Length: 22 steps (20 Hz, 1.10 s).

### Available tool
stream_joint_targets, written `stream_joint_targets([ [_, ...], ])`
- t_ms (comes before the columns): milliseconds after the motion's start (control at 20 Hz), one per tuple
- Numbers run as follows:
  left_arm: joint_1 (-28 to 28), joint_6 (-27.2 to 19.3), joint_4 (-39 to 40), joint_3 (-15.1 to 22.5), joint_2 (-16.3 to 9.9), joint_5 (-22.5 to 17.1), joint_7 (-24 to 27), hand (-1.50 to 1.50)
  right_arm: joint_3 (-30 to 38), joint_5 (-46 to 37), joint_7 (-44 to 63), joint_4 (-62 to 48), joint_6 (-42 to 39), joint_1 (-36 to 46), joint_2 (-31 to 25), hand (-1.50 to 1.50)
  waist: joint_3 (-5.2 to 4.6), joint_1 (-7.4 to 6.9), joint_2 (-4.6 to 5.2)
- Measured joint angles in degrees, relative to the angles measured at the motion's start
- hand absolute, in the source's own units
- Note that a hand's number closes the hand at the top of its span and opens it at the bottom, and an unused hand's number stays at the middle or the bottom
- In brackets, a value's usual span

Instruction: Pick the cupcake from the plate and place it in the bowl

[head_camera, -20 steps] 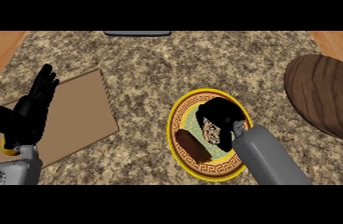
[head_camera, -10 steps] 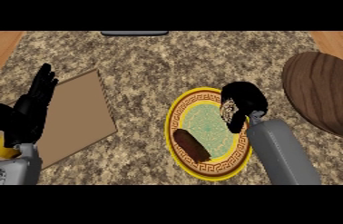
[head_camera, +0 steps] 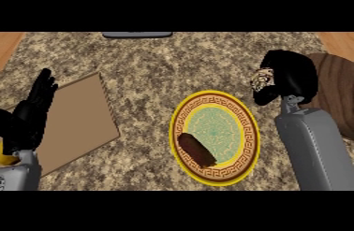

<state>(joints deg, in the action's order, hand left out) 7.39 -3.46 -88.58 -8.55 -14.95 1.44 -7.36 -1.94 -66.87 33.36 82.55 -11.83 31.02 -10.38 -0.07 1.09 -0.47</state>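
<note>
Now, in order of bulk:
Counter: left alone.
Bowl: dark wooden, at the right edge; it should be approached from above.
Plate: cleared of the cupcake (a brown bar remains on it).
Left hand: fingers straight, resting.
Right hand: fingers curled round the cupcake.
Cupcake: held just beside the bowl's rim; it should be released only once over the hollow.
</note>
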Motion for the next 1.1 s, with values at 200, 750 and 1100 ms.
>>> stream_joint_targets([
  [200, 0.9, 0.0, 0.1, 0.4, 0.3, 0.1, -0.7, 0.0, 2.6, -1.0, 5.3, 7.9, 0.0, 3.0, -0.5, 1.5, 0.01, -0.16, 0.05],
  [750, 1.5, 1.4, 0.3, -0.5, 0.2, -0.3, -0.5, 0.0, 15.9, 6.7, 3.3, 15.3, -0.8, 0.3, -7.4, 1.5, 0.05, -0.93, 0.39],
  [1100, 1.4, 1.7, 0.0, -0.4, 0.6, 0.1, -0.5, 0.0, 23.8, 12.7, -7.9, 1.4, 6.9, 0.2, -12.4, 1.5, 0.09, -1.41, 0.57],
])
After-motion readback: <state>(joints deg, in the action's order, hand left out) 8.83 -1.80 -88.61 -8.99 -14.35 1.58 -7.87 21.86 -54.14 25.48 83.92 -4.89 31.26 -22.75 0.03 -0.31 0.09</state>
